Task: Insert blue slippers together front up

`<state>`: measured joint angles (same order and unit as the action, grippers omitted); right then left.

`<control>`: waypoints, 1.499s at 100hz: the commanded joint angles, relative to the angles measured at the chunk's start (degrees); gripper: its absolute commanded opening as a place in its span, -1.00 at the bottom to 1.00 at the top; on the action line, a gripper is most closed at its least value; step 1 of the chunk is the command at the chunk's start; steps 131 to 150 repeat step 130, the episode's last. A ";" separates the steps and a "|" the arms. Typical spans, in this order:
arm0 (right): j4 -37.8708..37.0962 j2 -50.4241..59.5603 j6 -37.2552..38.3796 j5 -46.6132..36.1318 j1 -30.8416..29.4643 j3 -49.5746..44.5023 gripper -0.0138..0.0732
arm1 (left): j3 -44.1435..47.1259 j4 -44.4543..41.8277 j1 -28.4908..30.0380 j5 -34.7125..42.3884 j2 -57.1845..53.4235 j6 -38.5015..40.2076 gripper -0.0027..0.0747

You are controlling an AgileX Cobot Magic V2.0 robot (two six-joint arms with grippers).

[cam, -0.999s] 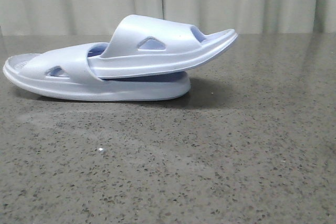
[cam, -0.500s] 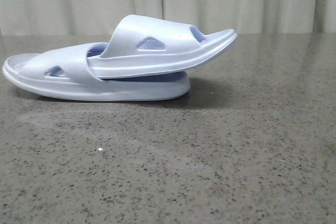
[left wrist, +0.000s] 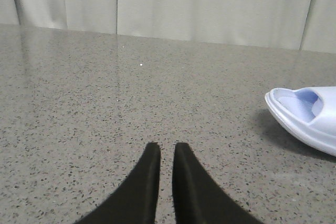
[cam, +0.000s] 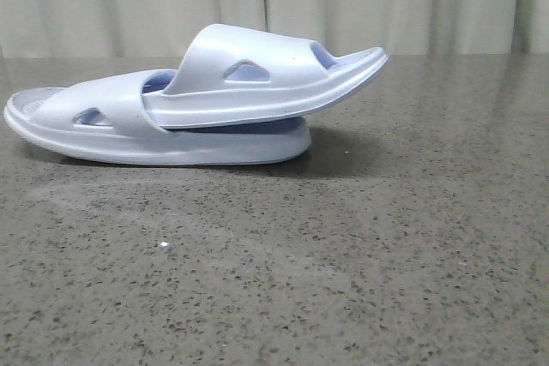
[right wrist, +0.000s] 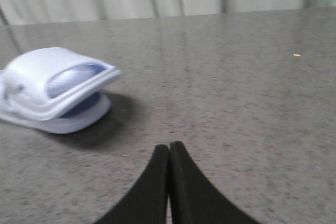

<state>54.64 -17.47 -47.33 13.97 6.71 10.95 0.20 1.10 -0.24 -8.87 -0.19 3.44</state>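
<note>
A: Status on the blue slippers (cam: 197, 100)?

B: Nested. Upper slipper (cam: 266, 75) is pushed under the strap of the lower slipper (cam: 129, 130), its free end sticking out to the right and tilted up. Lower one sits flat on the table (cam: 343, 280), left of centre, near the far edge.

A: Grippers?

B: Neither appears in the front view. Left gripper (left wrist: 161, 153): fingers nearly together, thin gap, nothing between them, slipper end off to its side, well apart. Right gripper (right wrist: 168, 153): fingers pressed together, empty, pair near but not touching.

A: So done?

B: Looks like it. Insertion appears complete and both arms are clear. Can't tell how deep the upper one seats under the strap. Nothing obvious left.
</note>
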 commanded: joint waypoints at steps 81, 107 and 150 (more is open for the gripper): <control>-53.11 19.17 42.57 -8.93 -6.10 -12.73 -0.86 | 0.47 0.04 -0.02 4.27 -1.67 0.48 -0.89; -53.11 19.17 42.57 -9.81 -6.10 -12.73 -0.86 | 0.47 0.04 -0.02 4.27 -1.67 0.48 -0.89; -53.11 19.17 42.57 -9.81 -6.10 -12.73 -0.86 | 0.47 0.04 -0.02 4.27 -1.67 0.48 -0.89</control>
